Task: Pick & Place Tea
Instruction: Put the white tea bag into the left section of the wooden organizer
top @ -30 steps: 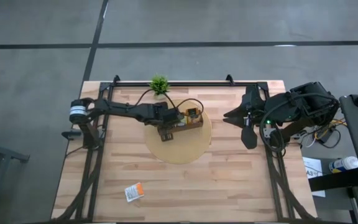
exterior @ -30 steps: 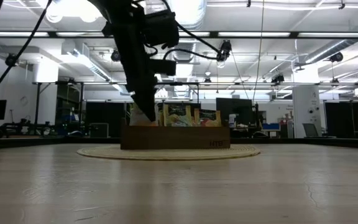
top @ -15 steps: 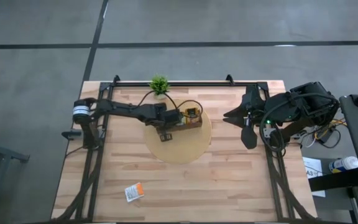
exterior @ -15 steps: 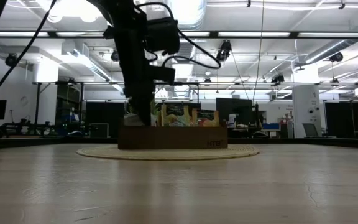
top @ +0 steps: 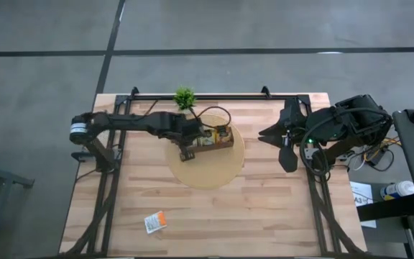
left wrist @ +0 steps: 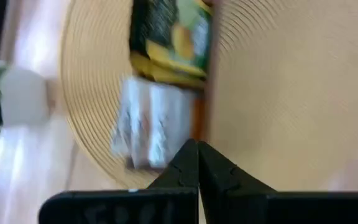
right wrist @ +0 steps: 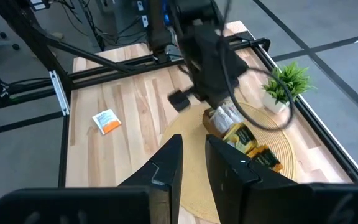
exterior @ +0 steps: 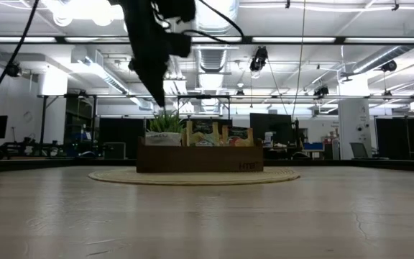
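Observation:
The tea sachets stand in a brown tray [top: 214,141] on a round woven mat [top: 207,173]: white-and-orange ones [left wrist: 146,132] at the tray's left end, green-and-yellow ones [left wrist: 173,37] beside them. One more white-and-orange sachet [top: 154,221] lies flat near the table's front left. My left gripper [exterior: 157,101] hangs shut and empty above the tray's left end, fingertips pointing steeply down. At the table's right side, well clear of the tray, my right gripper [right wrist: 194,158] is raised, its fingers a narrow gap apart with nothing between them.
A small green potted plant [top: 185,97] stands just behind the mat, close to my left arm. A black rail [top: 200,94] runs along the far edge. Bare wood lies in front of the mat and between the mat and my right arm.
My left gripper has risen from the tray's left end, where its tips were down among the sachets, to well above the tray, staying shut. A white sachet now shows standing at that end of the tray.

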